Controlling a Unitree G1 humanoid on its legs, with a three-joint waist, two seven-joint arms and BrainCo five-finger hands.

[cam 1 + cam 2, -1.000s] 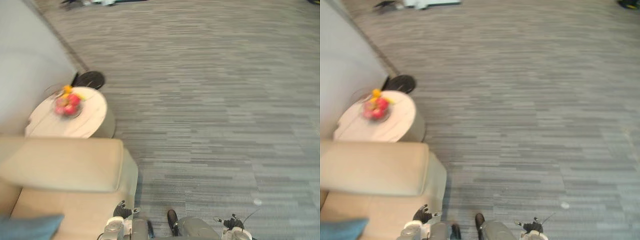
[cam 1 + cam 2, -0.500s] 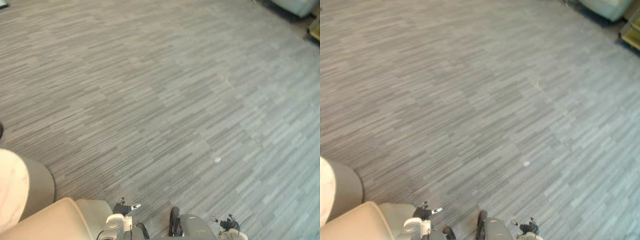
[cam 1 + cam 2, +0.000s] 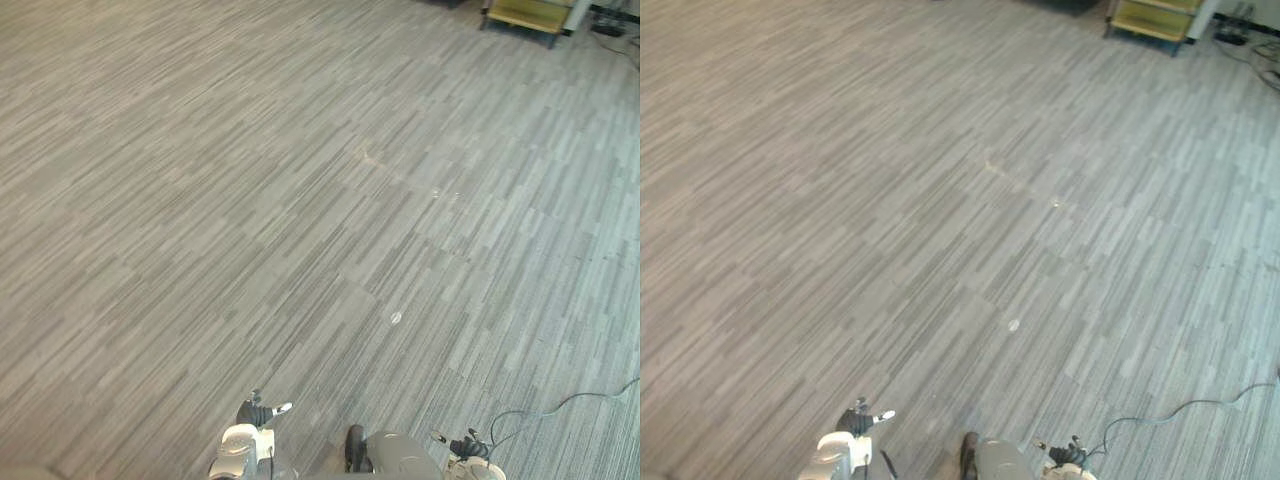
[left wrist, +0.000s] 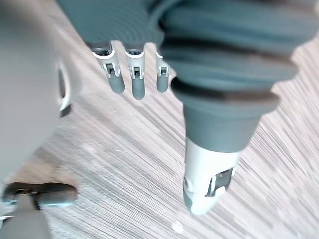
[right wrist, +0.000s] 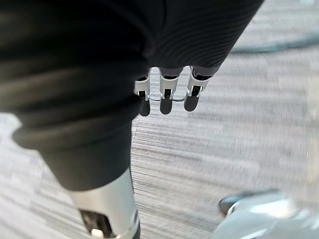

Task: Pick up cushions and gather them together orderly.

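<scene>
Facing grey striped carpet floor (image 3: 300, 200), we carry left hand (image 4: 132, 79) and right hand (image 5: 167, 99) slack-fingered, empty; cushion bearing unknown.

Left hand (image 4: 133, 74) — dark grey ribbed cover like a thick sleeve, short silver fingers with dark round tips, one fat silver thumb. Right hand (image 5: 167, 97) much the same — black ribbed cover, small silver fingers, shiny silver thumb.

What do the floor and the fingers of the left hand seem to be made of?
Floor: probably carpet tiles, matt grey; fine streaks run all in one direction. Fingers of the left hand: silver, metal or plastic; dark tips, perhaps rubber.
</scene>
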